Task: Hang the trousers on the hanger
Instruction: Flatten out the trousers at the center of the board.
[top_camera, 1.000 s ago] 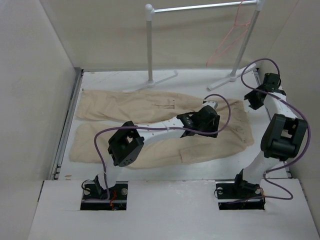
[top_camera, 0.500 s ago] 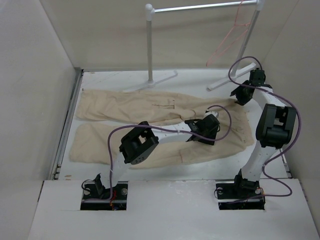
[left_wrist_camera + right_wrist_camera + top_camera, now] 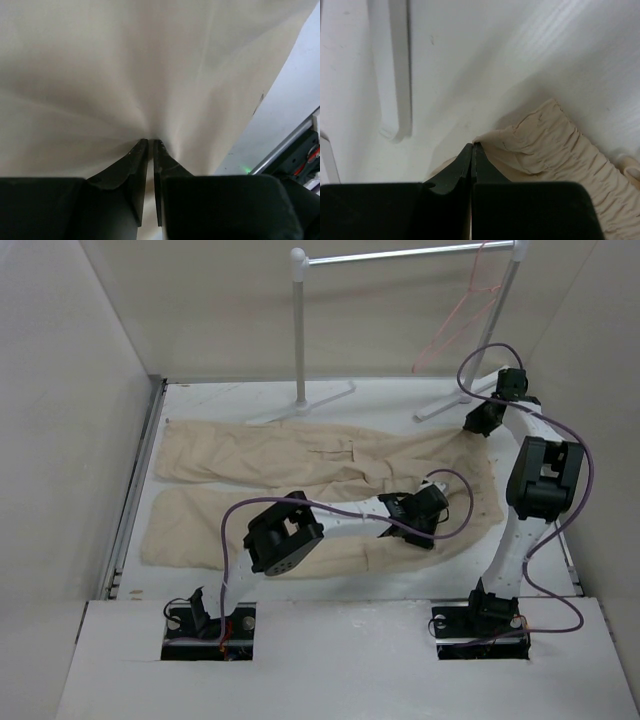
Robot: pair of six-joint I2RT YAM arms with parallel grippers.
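The beige trousers point(image 3: 250, 455) lie spread flat across the table, legs to the left and waist to the right. My left gripper point(image 3: 428, 526) presses down near the waist's front edge, shut on a pinch of cloth point(image 3: 150, 75) with creases fanning out from its tips point(image 3: 150, 141). At the far right, my right gripper point(image 3: 479, 424) is shut on the gathered waistband corner point(image 3: 555, 142), its tips point(image 3: 472, 145) meeting at the cloth's edge. The thin pink-orange hanger point(image 3: 440, 341) hangs from the rail at the back right, apart from both grippers.
A white rail stand point(image 3: 400, 255) spans the back, with its posts point(image 3: 299, 330) and feet on the table; one foot point(image 3: 395, 75) lies just beyond my right gripper. Walls close in on the left and right. A metal track point(image 3: 135, 480) runs along the left edge.
Both grippers have shut on the cloth. The left one moved nearer and lower on the waist area. The right one reached farther back to the waistband corner.
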